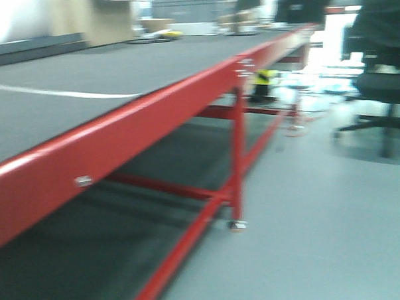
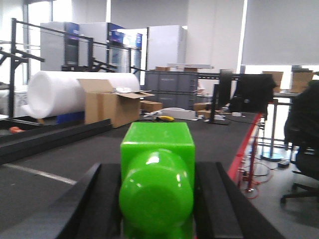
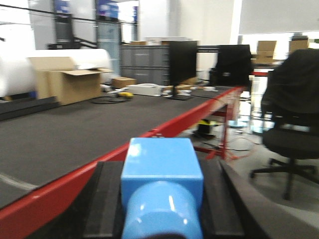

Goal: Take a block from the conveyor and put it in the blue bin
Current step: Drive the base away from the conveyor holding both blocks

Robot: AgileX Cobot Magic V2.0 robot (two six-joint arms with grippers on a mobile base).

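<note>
A: Right, item 1: conveyor [image 1: 117,67]. Condition?

B: Dark grey belt, red side rail [image 1: 139,129], red legs and crossbars. The front view is blurred. 1 white line [image 1: 51,92] crosses the belt. No block is visible on it in any of the 3 views.

A: Item 2: left gripper [image 2: 157,199].

B: Positioned over the belt, looking along it. 2 black fingers [image 2: 87,204] flank a green piece [image 2: 157,164], a cube with a rounded front. That is a held block. So the jaws are pinching.

A: Item 3: right gripper [image 3: 162,204].

B: Same entry, but with a blue piece [image 3: 162,172]. It hangs roughly over the red rail, with the floor and an office chair [image 3: 294,114] to its right. It is holding its block too.

A: Item 4: blue bin.

B: Not in view.

A: Progress?

B: My judgement: partway. Nothing shows a block placed. The blocks are grasped and have to be carried to a bin, and the bin has to be found too.
</note>
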